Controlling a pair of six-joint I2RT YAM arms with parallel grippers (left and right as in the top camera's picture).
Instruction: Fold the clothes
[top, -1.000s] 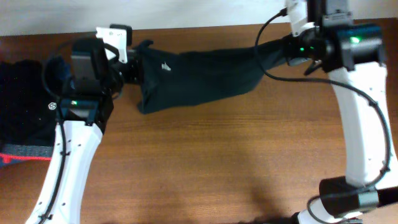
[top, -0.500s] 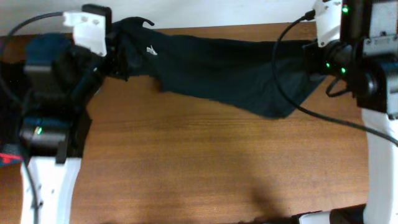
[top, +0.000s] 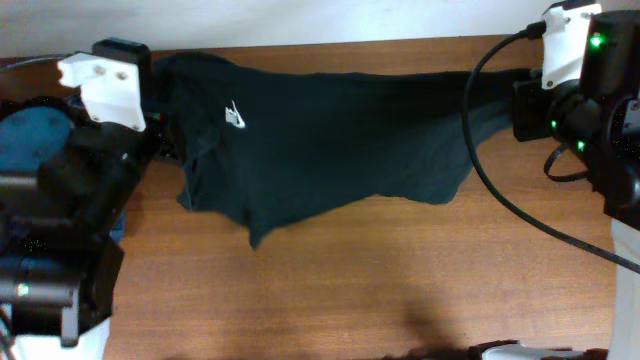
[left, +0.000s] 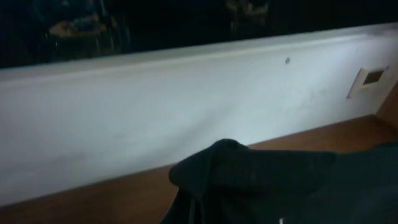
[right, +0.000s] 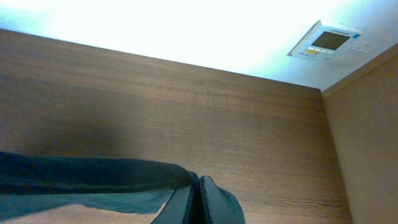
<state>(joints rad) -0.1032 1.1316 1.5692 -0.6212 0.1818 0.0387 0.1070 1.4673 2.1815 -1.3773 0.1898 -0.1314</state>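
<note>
1. Step in hand: I am spreading the black T-shirt (top: 340, 140) out wide so that it can go down flat. No fold has been made yet, so I judge the task to be near its start.
2. My left gripper (top: 160, 115) is clamped on the shirt's left end. The left wrist view shows mostly the white wall and some of the wooden table, with the bunched black cloth only along the bottom.
3. My right gripper (right: 198, 193) has its fingers pressed together on a thin edge of the shirt's right end.
4. The shirt hangs as a broad band along the far edge of the table (top: 350, 290), from far left to far right. Its white swoosh logo (top: 235, 115) sits left of centre and its loose lower edge sags toward the near side. I cannot tell whether that edge touches the wood.
5. Blue cloth (top: 40, 130) lies at the far left, beside my left arm.
6. Next, I think, I must bring both ends down and toward the near side together. I should keep the pull even so the sagging part lands smooth, and let go only then.
7. A second ago the shirt was a narrow, gathered strip between arms set closer together. Since then both arms have drawn outward and the cloth has opened much wider, with the logo shifted left.
</note>
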